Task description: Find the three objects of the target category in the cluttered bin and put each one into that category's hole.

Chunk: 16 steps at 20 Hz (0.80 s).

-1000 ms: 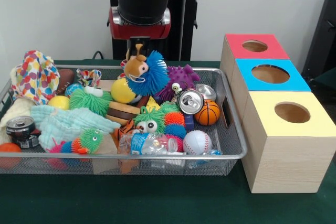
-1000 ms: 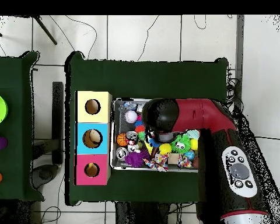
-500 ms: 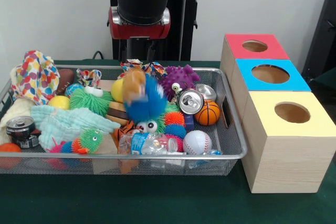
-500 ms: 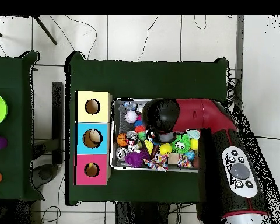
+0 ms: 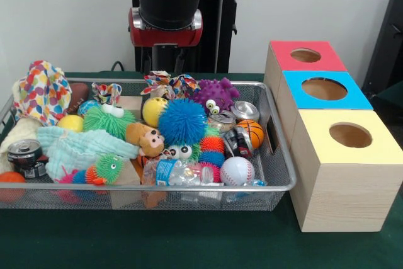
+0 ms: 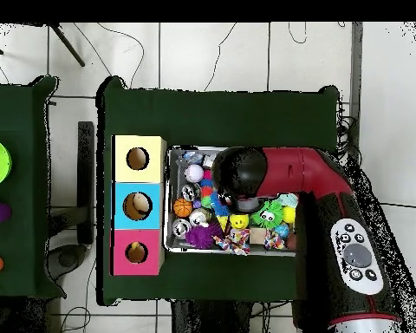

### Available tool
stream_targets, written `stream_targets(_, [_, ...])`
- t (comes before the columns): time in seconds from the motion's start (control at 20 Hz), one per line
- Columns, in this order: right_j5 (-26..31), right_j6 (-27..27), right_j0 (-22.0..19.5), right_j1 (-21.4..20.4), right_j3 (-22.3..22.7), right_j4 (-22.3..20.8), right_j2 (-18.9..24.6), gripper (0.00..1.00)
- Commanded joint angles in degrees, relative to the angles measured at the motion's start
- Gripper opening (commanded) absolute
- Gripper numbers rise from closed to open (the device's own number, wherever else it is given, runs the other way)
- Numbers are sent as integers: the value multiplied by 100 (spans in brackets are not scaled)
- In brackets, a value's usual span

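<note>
I see the bin [image 5: 277,177] sitting on the green surface [image 5: 189,244], full of toys. In the front view the arm [image 5: 167,4] hangs above the far edge of the bin. I can only see its red and black end there. The hand is open, and it does not have hold of anything.

The tan dog [image 5: 144,137] lies on its side near the middle of the bin. It is touching the blue fuzzy ball [image 5: 182,121] on its right. The orange tiger [image 5: 148,157] peeks out just under the dog, mostly hidden. A yellow ball [image 5: 154,111] sits behind the dog, toward the far edge. The purple monster [image 5: 214,94] is near the far right corner. An orange basketball [image 5: 252,133] and a white baseball [image 5: 237,171] lie by the right edge. I cannot pick out the yellow duck.

The red-topped box [image 5: 302,61] stands at the far end of the row of three boxes, right of the bin. Its hole [image 5: 305,55] is dark and round.

From above, the arm [image 6: 281,178] covers much of the bin [image 6: 170,199], so the dog is hidden there. That view does show all three boxes in a line along the bin's left edge, with the red-topped box [image 6: 136,252] toward the bottom.
</note>
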Motion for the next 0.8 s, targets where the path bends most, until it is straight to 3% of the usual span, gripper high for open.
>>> stream_targets(0.05, [412, -26, 8, 67, -14, -64, -23, 100])
stream_targets(0.45, [-663, -317, -231, 221, 48, -136, 259, 100])
stream_targets(0.8, [-1166, -712, -415, 265, 62, -92, 606, 100])
